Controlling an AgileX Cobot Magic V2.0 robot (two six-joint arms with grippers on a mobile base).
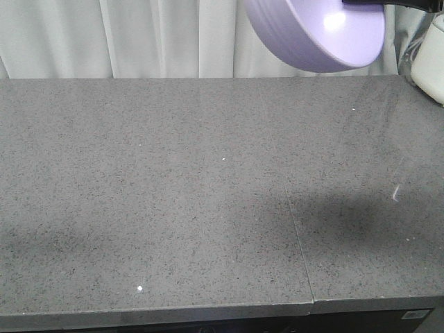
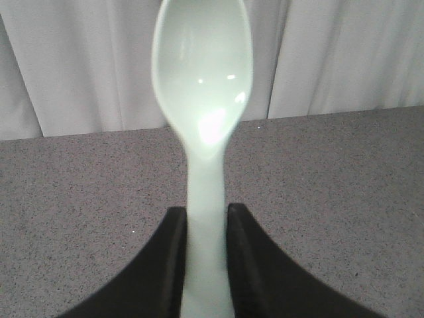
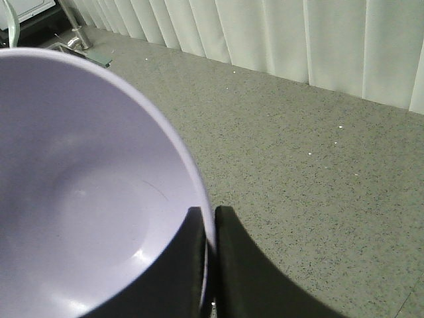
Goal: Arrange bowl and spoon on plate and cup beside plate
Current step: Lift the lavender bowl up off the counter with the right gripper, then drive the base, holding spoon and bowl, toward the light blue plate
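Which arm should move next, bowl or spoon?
Probably right: the right gripper clamps the bowl by its rim, and the bowl should land before the spoon in the left gripper. No plate shows.

Grey speckled counter (image 1: 173, 194); white curtain (image 1: 139, 38) behind; possibly appliance (image 1: 431, 62).

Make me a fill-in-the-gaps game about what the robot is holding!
1. The left pincer grips the pale mint plastic spoon by its ____.
2. The right pincer pinches the ____ of the round lavender plastic bowl.
3. Behind the grey speckled table hangs a white ____.
Missing words: handle; rim; curtain.
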